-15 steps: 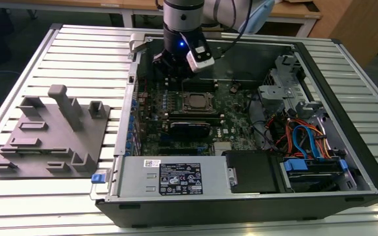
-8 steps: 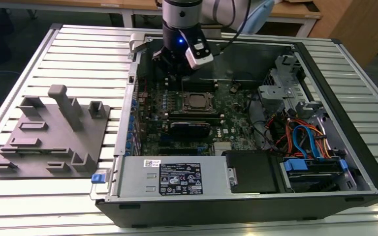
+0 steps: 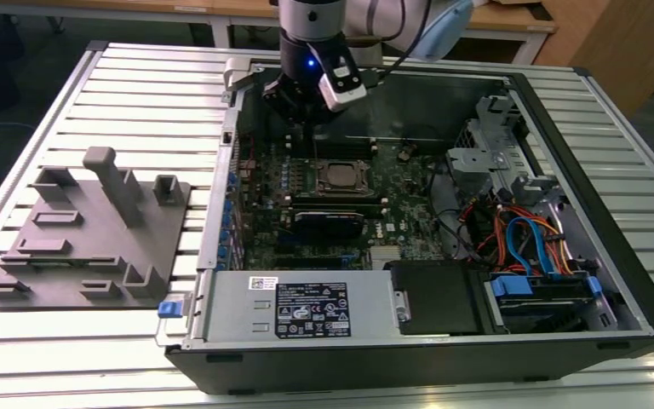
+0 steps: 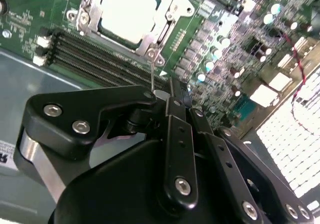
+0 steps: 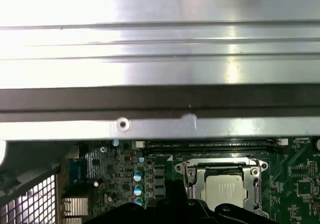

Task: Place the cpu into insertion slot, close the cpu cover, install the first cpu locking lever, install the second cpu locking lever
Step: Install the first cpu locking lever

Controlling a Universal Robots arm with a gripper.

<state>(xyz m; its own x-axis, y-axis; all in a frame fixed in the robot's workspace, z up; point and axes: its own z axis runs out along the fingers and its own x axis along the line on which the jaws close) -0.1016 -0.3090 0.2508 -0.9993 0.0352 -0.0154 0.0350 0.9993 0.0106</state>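
The cpu (image 4: pixel 122 8) lies flat in the insertion slot (image 4: pixel 85 18) on the green motherboard, its silver top showing through the cut-out of the cpu cover (image 4: pixel 167 31), which is down over it. In the exterior view the cpu (image 3: pixel 335 177) sits just in front of my gripper (image 3: pixel 304 119). A thin wire locking lever (image 4: pixel 151 73) stands up from the socket's corner to my gripper (image 4: pixel 159 94), whose black fingers are shut on its upper end. The first wrist view has the cpu (image 5: pixel 227 189) and cover (image 5: pixel 192 181) below the case wall.
The open computer case (image 3: pixel 554 128) walls in the board. Memory slots (image 4: pixel 90 51) run beside the socket, and a finned heatsink (image 4: pixel 290 144) is close by. Power supply (image 3: pixel 293 307), drive bays and cables (image 3: pixel 520 239) fill the near side. A grey fixture plate (image 3: pixel 77 230) lies at the exterior view's left.
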